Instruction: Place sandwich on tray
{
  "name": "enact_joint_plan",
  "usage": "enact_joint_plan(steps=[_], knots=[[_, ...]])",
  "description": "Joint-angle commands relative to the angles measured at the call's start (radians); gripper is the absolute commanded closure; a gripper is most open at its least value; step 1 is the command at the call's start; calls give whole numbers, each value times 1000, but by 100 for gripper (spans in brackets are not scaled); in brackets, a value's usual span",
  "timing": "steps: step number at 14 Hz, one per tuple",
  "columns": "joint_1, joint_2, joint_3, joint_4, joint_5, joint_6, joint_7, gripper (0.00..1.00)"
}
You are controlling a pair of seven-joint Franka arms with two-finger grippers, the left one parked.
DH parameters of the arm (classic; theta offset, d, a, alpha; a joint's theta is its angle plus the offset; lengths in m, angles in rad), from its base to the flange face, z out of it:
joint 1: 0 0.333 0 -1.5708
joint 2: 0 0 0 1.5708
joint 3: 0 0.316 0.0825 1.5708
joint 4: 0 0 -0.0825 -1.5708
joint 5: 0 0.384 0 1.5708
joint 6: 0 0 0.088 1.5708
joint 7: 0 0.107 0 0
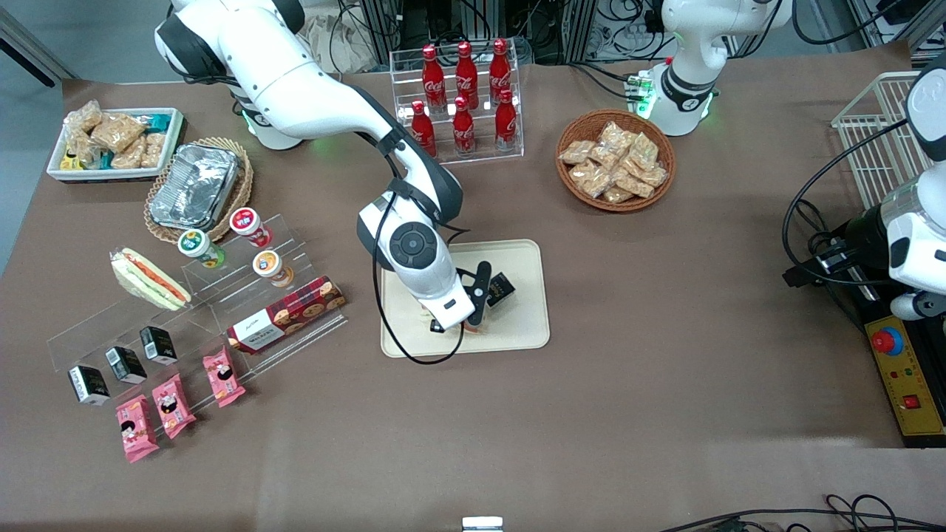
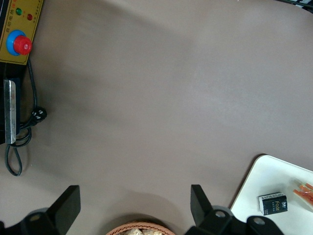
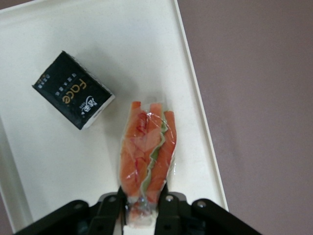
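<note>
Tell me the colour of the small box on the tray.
Black with gold lettering, clearest in the right wrist view.

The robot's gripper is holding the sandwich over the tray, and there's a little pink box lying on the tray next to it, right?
Almost. The gripper does hold the sandwich over the tray, but the little box beside it is black, not pink. The right wrist view shows this.

Gripper closed on the clear-wrapped sandwich, held upright over the cream tray; black "Face" carton lying flat nearby, apart.
</note>
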Motion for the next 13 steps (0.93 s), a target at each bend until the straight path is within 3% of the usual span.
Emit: enact_joint_plan(steps=[1,2,6,8,13], knots=[[-9,-4,-1,8,-9,18,-4,1],[-12,-7,-1,11,-4,23,-4,1],[-75,-83,-3,13,131,0,-3,1],[-92,-148,-20,13,134,-63,4,1],[-245,-278,-35,16,138,-262,106,1]])
